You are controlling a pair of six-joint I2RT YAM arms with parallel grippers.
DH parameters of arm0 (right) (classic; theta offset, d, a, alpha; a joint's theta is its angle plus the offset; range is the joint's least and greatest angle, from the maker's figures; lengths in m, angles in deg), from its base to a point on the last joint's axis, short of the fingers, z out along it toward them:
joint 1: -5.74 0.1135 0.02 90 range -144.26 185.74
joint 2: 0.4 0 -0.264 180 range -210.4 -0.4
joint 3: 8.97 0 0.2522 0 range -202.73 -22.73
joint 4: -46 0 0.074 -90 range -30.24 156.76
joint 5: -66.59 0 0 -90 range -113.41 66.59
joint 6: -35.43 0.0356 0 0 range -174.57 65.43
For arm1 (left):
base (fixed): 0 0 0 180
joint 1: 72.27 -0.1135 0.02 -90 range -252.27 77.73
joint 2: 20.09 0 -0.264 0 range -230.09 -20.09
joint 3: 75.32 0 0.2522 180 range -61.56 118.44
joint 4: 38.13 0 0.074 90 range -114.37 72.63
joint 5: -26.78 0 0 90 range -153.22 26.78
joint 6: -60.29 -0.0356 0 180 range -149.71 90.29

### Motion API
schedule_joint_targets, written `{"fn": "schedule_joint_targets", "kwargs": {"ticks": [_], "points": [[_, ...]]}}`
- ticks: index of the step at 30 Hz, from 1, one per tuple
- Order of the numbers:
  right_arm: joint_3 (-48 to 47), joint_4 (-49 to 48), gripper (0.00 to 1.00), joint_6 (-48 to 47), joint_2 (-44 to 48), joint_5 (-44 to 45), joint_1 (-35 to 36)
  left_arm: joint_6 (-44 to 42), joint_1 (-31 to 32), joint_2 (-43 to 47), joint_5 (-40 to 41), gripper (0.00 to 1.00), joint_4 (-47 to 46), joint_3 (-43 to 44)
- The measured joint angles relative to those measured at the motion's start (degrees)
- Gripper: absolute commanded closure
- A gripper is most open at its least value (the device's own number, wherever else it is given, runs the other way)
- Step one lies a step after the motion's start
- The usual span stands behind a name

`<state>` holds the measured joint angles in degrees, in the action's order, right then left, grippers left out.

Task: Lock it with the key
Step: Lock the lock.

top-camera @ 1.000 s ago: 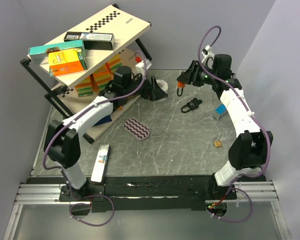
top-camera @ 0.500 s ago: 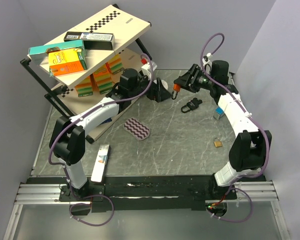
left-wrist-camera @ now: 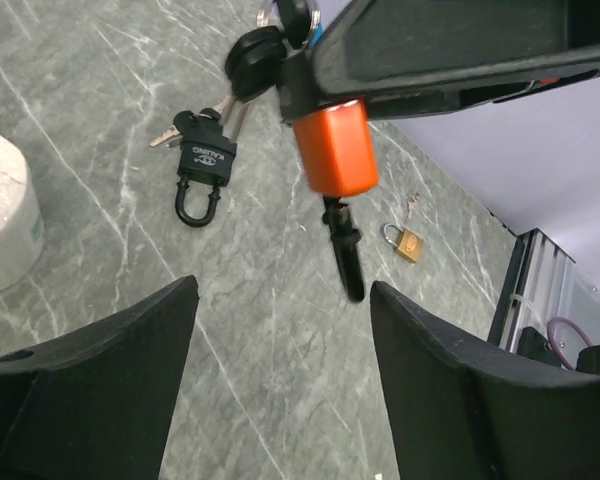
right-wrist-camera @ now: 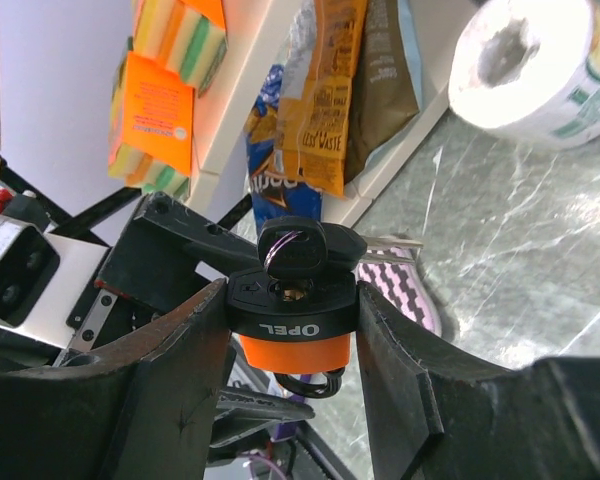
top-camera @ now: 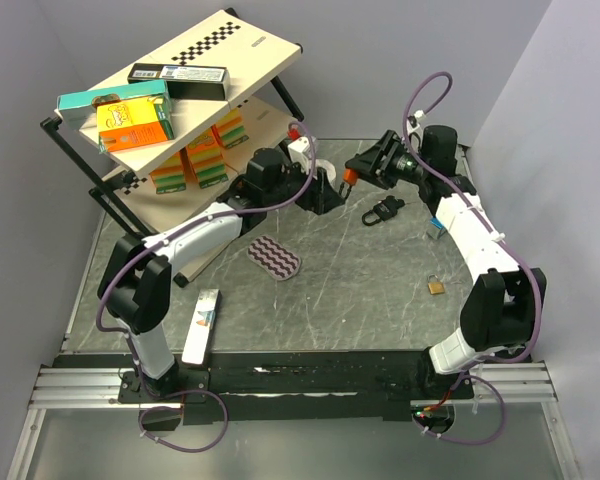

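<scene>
An orange padlock (right-wrist-camera: 292, 340) with a black top sits between the fingers of my right gripper (right-wrist-camera: 292, 300), which is shut on its body and holds it above the table. A black-headed key (right-wrist-camera: 298, 250) is in its keyhole, with other keys on the ring. In the top view the padlock (top-camera: 348, 178) hangs at the back centre. My left gripper (left-wrist-camera: 280, 300) is open just left of and below it. The black shackle (left-wrist-camera: 345, 255) hangs down above the gap between the left jaws, touching neither.
A black padlock with keys (top-camera: 383, 211) and a small brass padlock (top-camera: 436, 286) lie on the table to the right. A white roll (top-camera: 323, 166) stands behind the left gripper. A purple zigzag cloth (top-camera: 275, 257), a white bar (top-camera: 202, 325) and a loaded tilted rack (top-camera: 180, 90) are on the left.
My left arm has reached right toward the orange padlock and its jaws have narrowed a little. The right gripper has carried the padlock left to meet it.
</scene>
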<state>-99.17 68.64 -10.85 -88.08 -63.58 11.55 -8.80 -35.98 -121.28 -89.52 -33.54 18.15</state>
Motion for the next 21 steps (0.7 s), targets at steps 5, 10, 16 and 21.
{"fn": "schedule_joint_targets", "kwargs": {"ticks": [5, 10, 16, 21], "points": [[1.1, -0.3, 1.0, 0.4, 0.5, 0.0, 0.8, 1.3, 1.1, 0.0, 0.8, 0.43, -0.5, 0.0], [1.9, -0.7, 1.0, 0.4, 1.0, 0.0, 0.9, 2.6, 1.7, 0.0, 1.2, 0.81, -1.2, 0.0], [3.3, -2.2, 0.46, 0.3, 1.7, 0.3, 0.7, 3.2, 1.8, -0.6, 1.4, 0.99, -0.7, 1.3], [3.5, -1.7, 0.01, -1.7, 2.1, -1.2, 0.4, 1.4, 1.6, -0.8, 0.0, 0.99, 1.0, 1.9]]}}
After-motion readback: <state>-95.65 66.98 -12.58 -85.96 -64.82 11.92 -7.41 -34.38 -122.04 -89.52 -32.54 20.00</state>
